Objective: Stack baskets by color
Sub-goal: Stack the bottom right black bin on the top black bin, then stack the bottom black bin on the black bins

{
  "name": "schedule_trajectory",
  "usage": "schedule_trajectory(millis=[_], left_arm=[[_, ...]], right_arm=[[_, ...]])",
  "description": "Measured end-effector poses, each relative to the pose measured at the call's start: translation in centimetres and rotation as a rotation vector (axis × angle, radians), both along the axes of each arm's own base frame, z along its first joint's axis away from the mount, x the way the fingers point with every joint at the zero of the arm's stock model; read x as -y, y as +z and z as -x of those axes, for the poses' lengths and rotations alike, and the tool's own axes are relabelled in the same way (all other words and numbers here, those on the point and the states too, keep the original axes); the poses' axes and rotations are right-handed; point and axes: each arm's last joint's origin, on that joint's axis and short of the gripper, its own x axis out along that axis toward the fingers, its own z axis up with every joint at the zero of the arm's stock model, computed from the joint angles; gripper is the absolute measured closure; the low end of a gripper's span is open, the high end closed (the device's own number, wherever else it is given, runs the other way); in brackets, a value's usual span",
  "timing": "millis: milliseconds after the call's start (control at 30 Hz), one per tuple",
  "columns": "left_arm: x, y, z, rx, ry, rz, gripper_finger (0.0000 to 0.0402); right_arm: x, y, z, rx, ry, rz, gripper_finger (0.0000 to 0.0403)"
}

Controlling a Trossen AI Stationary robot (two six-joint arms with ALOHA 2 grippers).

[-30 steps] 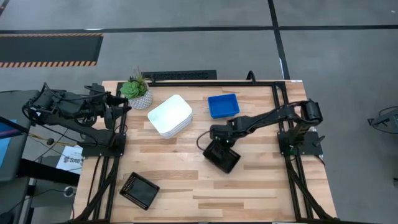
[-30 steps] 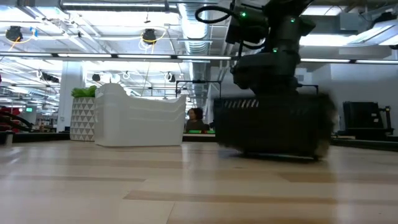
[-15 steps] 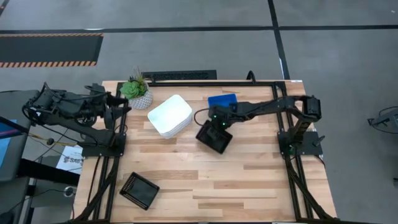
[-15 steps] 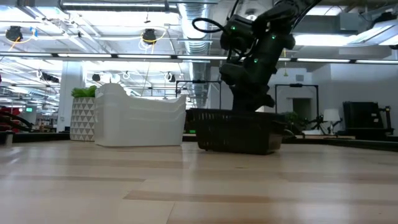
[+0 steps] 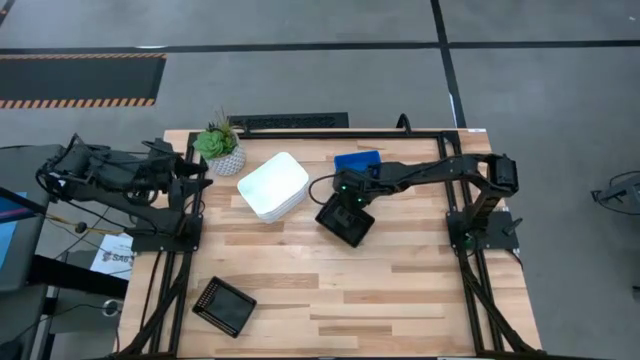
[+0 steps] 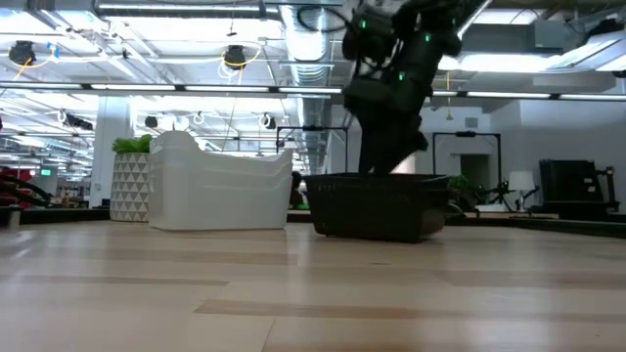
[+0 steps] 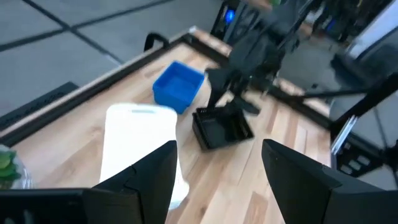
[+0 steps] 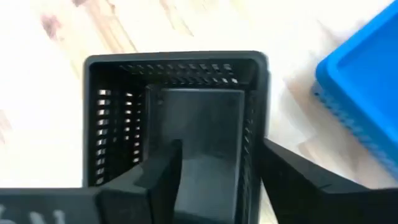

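The black basket [image 5: 345, 223] sat flat on the table [image 5: 400, 300], just in front of the blue basket [image 5: 357, 160] and beside the white stack [image 5: 273, 186]; its perforated walls looked intact. The right gripper [image 5: 352, 200] hovered over its rim, jaws apparently released. The left gripper [image 5: 197, 172] waited open near the plant [image 5: 219, 147]
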Motion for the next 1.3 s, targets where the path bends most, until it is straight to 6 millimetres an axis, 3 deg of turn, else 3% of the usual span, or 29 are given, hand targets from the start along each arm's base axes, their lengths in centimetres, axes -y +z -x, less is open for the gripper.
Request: schedule_trajectory(millis=[133,367,533,733,967,1100,1300], left_arm=[[0.4,-0.6,-1.0,-0.085,-0.020,0.013,0.0178],[1.3,-2.0,-3.8,-0.278,-0.041,0.063,0.0178],[2.9,-3.9,-6.3,-0.526,-0.069,0.177,0.0178],[6.4,-7.8,-8.9,-0.767,0.019,0.238,0.0178],[11.9,-13.7,-10.1,-1.016,0.019,0.210,0.0178],[15.0,-16.3,-10.5,-1.172,-0.037,0.229,0.0178],[17.4,-18.9,-9.4,-1.418,0.094,0.216,0.0178]], right_arm=[[-0.9,1.8,-0.4,0.000,0.027,0.099,0.0158],[-1.3,3.0,0.0,-0.096,0.026,0.134,0.0162],[-4.2,5.4,1.2,-0.110,0.082,0.123,0.0162],[-9.1,7.9,3.7,-0.068,0.115,0.115,0.0163],[-14.0,10.0,6.5,0.021,0.110,0.204,0.0163],[-15.3,10.0,7.0,0.051,0.105,0.252,0.0163],[-15.8,9.6,6.7,0.044,0.116,0.263,0.0163]])
